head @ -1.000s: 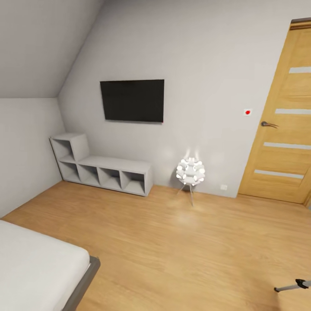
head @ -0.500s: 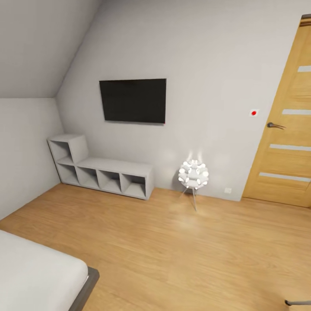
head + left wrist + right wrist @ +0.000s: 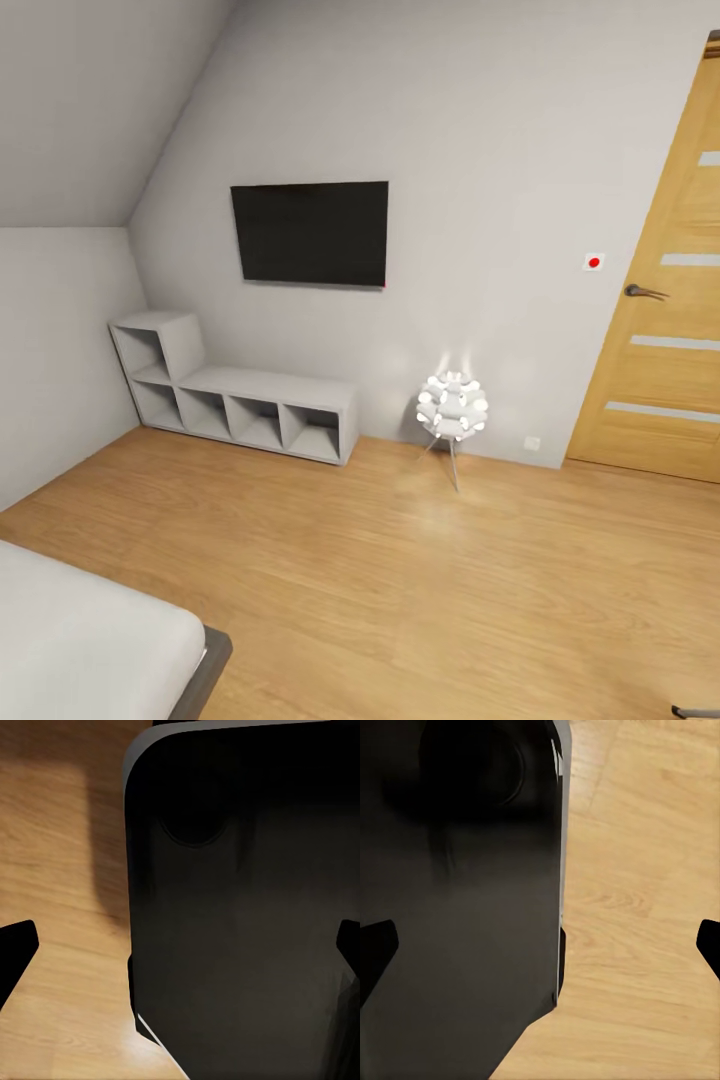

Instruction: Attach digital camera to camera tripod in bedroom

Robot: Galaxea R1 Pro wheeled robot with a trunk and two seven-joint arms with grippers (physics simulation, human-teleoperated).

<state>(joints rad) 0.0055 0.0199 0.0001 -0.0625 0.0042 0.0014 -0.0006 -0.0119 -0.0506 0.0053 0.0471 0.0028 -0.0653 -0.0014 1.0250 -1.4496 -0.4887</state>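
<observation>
- The bedroom (image 3: pixel 400 560) has a wide bare wood floor we see.
- One bed (image 3: pixel 90 640) corner, one door (image 3: pixel 670 330), one lamp (image 3: pixel 452 408).
- Left tool (image 3: pixel 180 945) and right tool (image 3: pixel 540 945): tips wide apart, holding nothing.

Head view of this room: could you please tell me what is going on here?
Nothing is being handled at this moment. The robot looks across a bedroom's light wood floor toward a black wall-mounted television, a low grey cube shelf, a glowing white ball lamp and a wooden door. The left arm's fingers and the right arm's fingers stand apart, holding nothing.
</observation>
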